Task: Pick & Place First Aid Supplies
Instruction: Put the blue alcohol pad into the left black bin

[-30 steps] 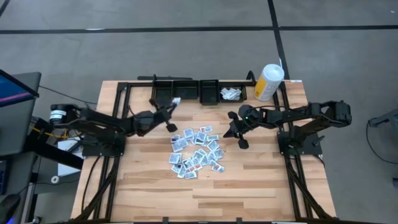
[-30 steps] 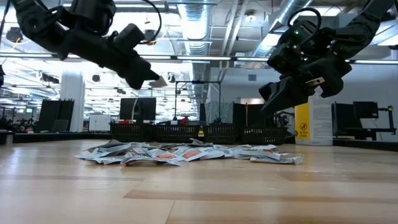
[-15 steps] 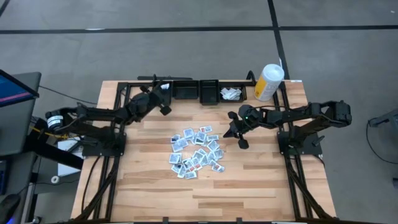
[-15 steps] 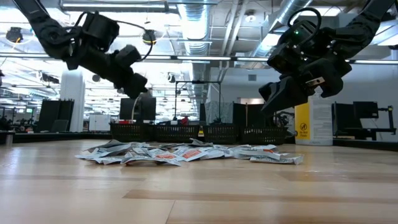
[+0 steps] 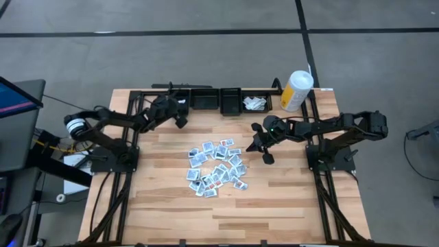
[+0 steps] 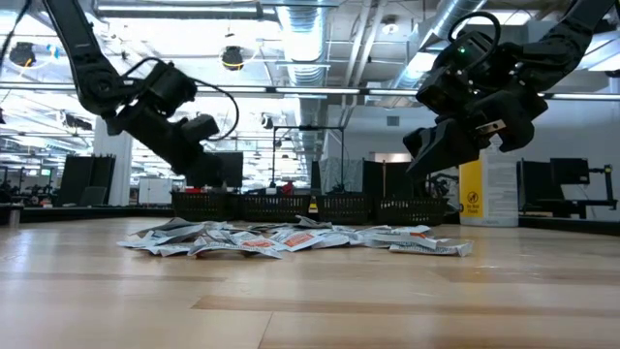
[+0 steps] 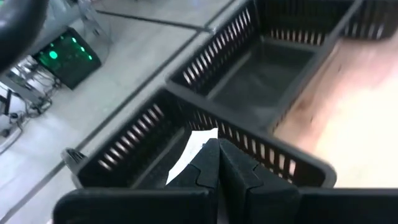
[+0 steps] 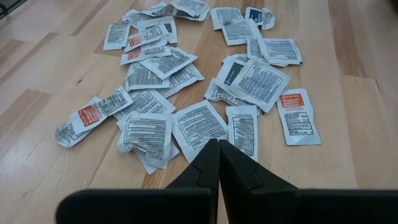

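The first aid packets point(image 5: 216, 168) lie in a loose heap on the middle of the wooden table, also seen in the right wrist view as packets point(image 8: 199, 121) and low as packets point(image 6: 291, 237). My left gripper point(image 5: 177, 110) point(image 7: 219, 152) is at the far edge over the leftmost black bin point(image 7: 155, 155), shut on one white packet point(image 7: 189, 149). My right gripper point(image 5: 264, 147) point(image 8: 218, 149) hovers shut above the table, just right of the heap, touching nothing. My left gripper pinches one white packet by its end point(image 7: 202, 142) between the two fingers. The rest of the packet sticks out past the fingertips, lifted clear over the slatted wall of the leftmost bin. The fingers slant down toward the table's far edge.
A row of black slatted bins point(image 5: 218, 100) runs along the far edge; the rightmost bin point(image 5: 255, 103) holds a few white packets. A tall white-and-yellow canister point(image 5: 296, 90) stands at the far right. Bare wood lies near and left of the heap.
My left gripper, shut on the packet, has swung from above the table near the heap toward the far edge and down, ending at the leftmost bin. The right arm and the heap have kept still.
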{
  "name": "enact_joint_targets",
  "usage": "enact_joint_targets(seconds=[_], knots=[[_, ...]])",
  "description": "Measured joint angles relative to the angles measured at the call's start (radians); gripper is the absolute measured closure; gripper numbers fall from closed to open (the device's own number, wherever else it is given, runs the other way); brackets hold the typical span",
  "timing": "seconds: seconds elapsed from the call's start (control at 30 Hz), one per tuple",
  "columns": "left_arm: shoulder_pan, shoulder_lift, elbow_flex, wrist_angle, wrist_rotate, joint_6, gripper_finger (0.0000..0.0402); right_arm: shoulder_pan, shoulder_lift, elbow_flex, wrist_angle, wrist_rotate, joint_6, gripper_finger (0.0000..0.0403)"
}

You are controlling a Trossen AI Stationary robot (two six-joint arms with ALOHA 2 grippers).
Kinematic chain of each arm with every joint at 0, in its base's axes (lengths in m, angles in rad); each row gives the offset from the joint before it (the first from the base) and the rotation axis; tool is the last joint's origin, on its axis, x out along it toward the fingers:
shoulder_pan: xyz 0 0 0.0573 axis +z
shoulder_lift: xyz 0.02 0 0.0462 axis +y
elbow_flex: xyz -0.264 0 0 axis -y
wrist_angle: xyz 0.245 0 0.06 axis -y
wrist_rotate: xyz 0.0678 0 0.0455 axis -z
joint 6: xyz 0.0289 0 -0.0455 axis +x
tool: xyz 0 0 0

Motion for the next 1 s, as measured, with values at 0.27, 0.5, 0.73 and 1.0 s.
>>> enact_joint_targets(seconds=[0.27, 0.5, 0.73, 1.0], knots=[[0.000, 0.050, 0.000, 0.008, -0.023, 0.000, 0.0396, 0.000, 0.000, 0.000, 0.000, 0.000, 0.000, 0.0403], [0.000, 0.050, 0.000, 0.012, -0.025, 0.000, 0.0396, 0.000, 0.000, 0.000, 0.000, 0.000, 0.000, 0.0403], [0.000, 0.050, 0.000, 0.012, -0.025, -0.003, 0.0364, 0.000, 0.000, 0.000, 0.000, 0.000, 0.000, 0.0403], [0.000, 0.050, 0.000, 0.015, -0.025, -0.003, 0.0300, 0.000, 0.000, 0.000, 0.000, 0.000, 0.000, 0.0403]])
